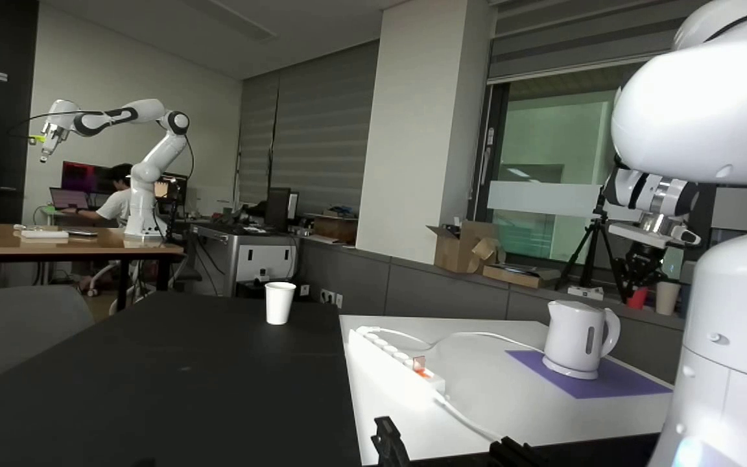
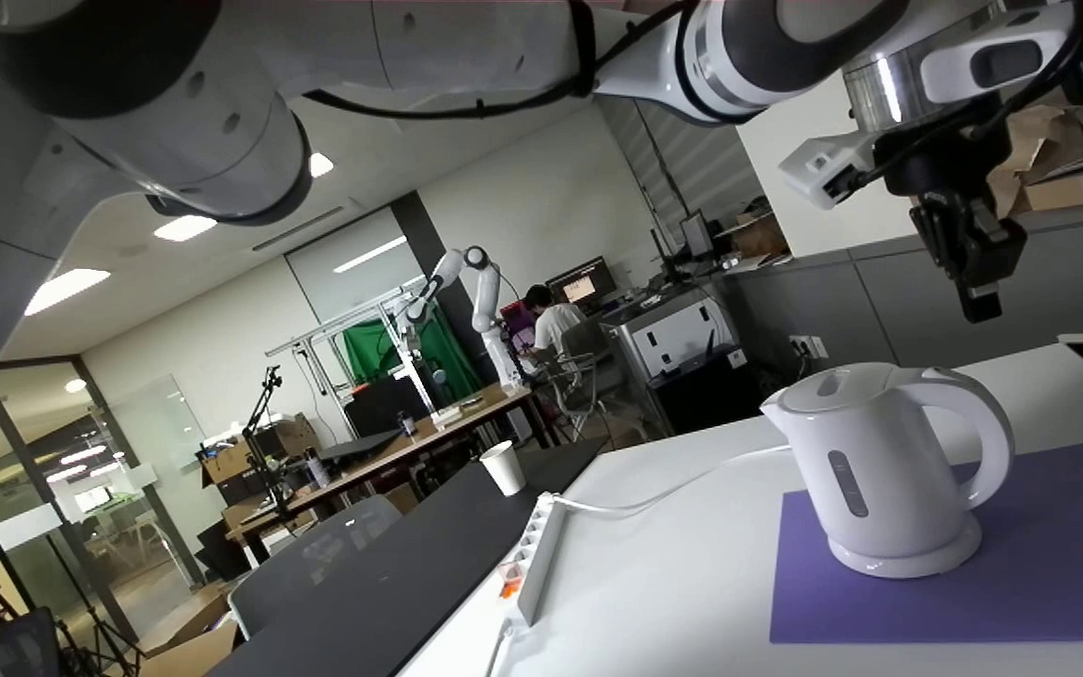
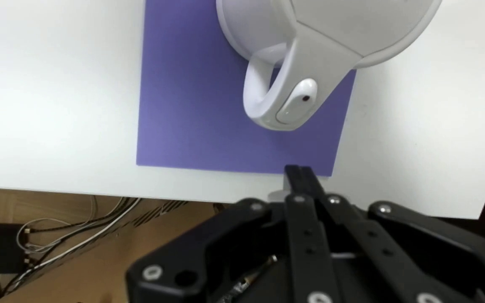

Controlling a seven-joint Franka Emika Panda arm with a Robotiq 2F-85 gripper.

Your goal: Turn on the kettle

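Note:
The white kettle (image 1: 574, 340) stands upright on a purple mat, its loop handle facing away from the spout. It shows also in an exterior view (image 2: 880, 480) and, from above, in the wrist view (image 3: 360, 25). A white oval switch (image 3: 297, 101) with a dark dot sits on the handle's outer top end. My gripper (image 2: 981, 306) is shut, its fingertips together with nothing between them. It hangs above the kettle's height on the handle side, apart from it. In the wrist view the fingertips (image 3: 299, 169) appear just below the handle end.
The purple mat (image 3: 183, 126) lies on a white table (image 2: 673, 583) near its edge. A white power strip (image 2: 534, 559) with an orange switch and a cord lie there. A white paper cup (image 1: 279, 303) stands on the black table (image 1: 172, 383). Cables (image 3: 74, 231) lie below the table edge.

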